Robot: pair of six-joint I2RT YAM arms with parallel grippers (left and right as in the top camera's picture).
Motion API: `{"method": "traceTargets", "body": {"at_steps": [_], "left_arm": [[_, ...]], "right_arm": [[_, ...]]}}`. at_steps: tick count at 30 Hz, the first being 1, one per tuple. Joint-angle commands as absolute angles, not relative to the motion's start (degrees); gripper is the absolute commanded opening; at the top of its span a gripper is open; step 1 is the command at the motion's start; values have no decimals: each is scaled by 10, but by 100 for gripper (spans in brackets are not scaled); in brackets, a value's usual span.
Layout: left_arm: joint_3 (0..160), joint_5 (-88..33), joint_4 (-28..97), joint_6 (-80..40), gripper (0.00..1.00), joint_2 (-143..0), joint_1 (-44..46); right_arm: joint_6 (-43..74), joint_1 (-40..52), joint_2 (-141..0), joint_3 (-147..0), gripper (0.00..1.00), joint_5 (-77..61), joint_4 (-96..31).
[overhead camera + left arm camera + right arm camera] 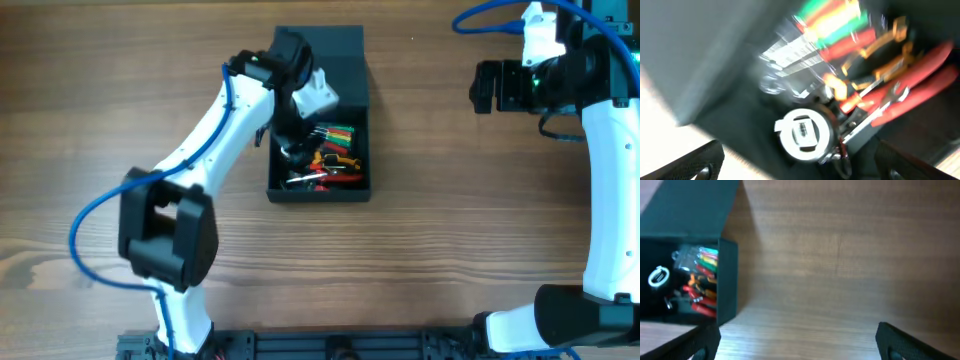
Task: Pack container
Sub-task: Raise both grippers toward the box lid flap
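Observation:
The dark container (320,196) stands open at the table's middle back, its flap lid (320,45) raised behind it. Inside lie red-handled pliers and bright-handled screwdrivers (335,160) and a white round item (802,132). My left gripper (292,150) hovers over the box's left side, open and empty; in the blurred left wrist view (800,167) its fingers straddle the white round item from above. My right gripper (483,87) is open and empty far to the right. The right wrist view (800,345) shows the container (727,280) with its tools (702,280) at the left.
The wooden table (480,230) surrounds the box. The left arm's elbow (165,225) hangs over the table's front left. The right arm's base (570,320) stands at the front right, with cables at the far right back.

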State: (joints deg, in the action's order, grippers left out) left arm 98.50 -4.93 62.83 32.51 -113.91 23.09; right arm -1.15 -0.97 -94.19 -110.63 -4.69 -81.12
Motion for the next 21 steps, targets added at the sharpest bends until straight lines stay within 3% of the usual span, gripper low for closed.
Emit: {"method": "traceTargets", "body": {"at_steps": [1,5,6,9,10,12,14,16,21], "left_arm": [[1053,-30,626,217,100,-1038,200],[1067,-39,620,138,100,-993,141],[1067,-51,618,115,100,-984,120],[1067,-117,611,55,100,-974,51],[1066,-164,606,23,99,-974,14],[1066,-244,601,6,83,-982,-32],[1066,-291,591,6,45,-1005,-76],[1066,-291,584,7,28,-1036,-88],[1066,-336,570,13,14,-1100,-85]], "right_arm": [[3,-10,-943,-1103,96,-81,-788],[10,-10,-942,-1103,72,-123,-769],[16,-10,-942,-1103,61,-133,-766],[37,-10,-942,-1102,12,-145,-757],[55,-10,-942,-1102,4,-145,-753],[71,-10,-943,-1102,4,-148,-744],[92,-10,-958,-1102,4,-155,-739],[91,-10,-991,-1102,4,-179,-738],[79,-7,-1063,-1102,4,-193,-715]]}}
